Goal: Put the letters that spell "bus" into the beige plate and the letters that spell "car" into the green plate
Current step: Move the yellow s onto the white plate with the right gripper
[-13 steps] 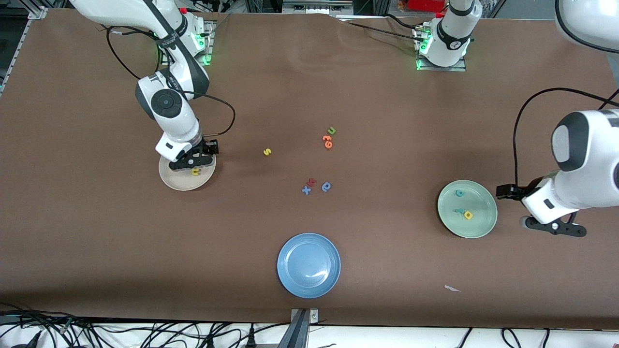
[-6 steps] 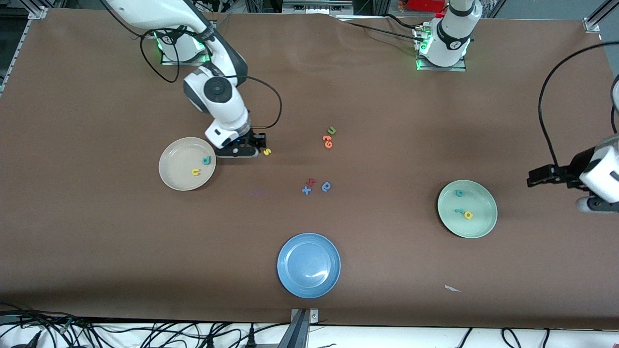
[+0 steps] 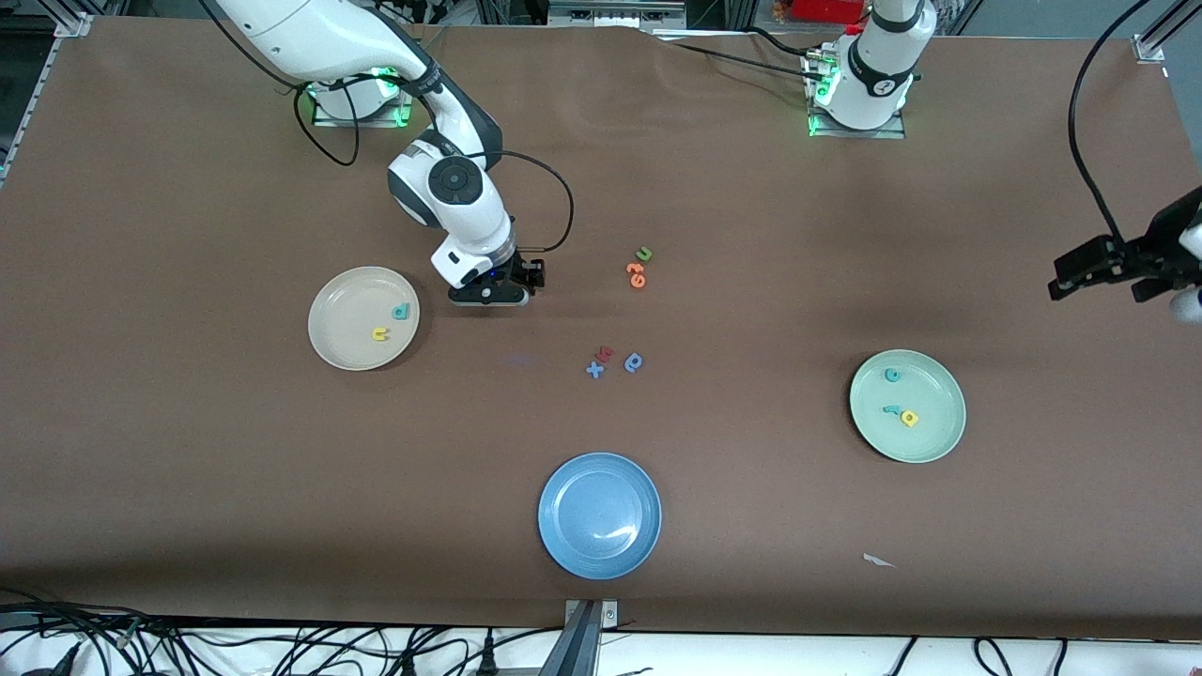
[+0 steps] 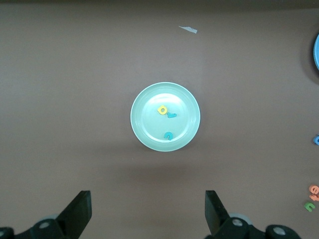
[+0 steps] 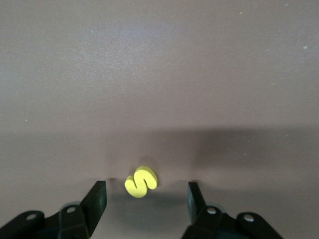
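The right gripper [image 3: 490, 297] has swung from over the beige plate [image 3: 340, 345] to the yellow s [image 5: 141, 181], which its body now hides from the front; the wrist shows the s lying flat between its parted fingers, untouched. The left gripper [image 4: 148, 214], partly cut off at the table's edge, hangs open over the green plate [image 4: 145, 130], which holds c, a and r. Teal b [image 3: 403, 312] and yellow u [image 3: 379, 333] lie in the beige plate.
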Tool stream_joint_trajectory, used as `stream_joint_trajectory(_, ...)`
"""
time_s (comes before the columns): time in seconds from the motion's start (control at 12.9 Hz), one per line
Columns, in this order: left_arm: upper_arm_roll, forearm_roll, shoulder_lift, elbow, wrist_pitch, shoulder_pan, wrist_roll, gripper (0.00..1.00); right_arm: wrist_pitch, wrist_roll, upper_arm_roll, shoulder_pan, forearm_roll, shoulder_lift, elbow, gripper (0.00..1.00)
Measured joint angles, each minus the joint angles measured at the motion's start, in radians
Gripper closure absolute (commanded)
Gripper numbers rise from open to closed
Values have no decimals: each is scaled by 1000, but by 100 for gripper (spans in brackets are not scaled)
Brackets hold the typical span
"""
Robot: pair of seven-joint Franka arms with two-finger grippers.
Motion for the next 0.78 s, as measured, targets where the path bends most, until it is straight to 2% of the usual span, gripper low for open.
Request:
stream_joint_trajectory(0.15, 0, 0, -7, -15, 1, -1, -1, 0, 3, 10, -1, 0, -13, 9, 4, 28)
stream_joint_trajectory(0.47, 1, 0, 3, -20, 5, 3, -3, 0, 3, 10, -3, 0, -39, 9, 5, 51)
stream_joint_trajectory(0.78, 1, 0, 3, -20, 6, 3, -3, 0, 2, 11, -5, 1, -47, 8, 6, 58)
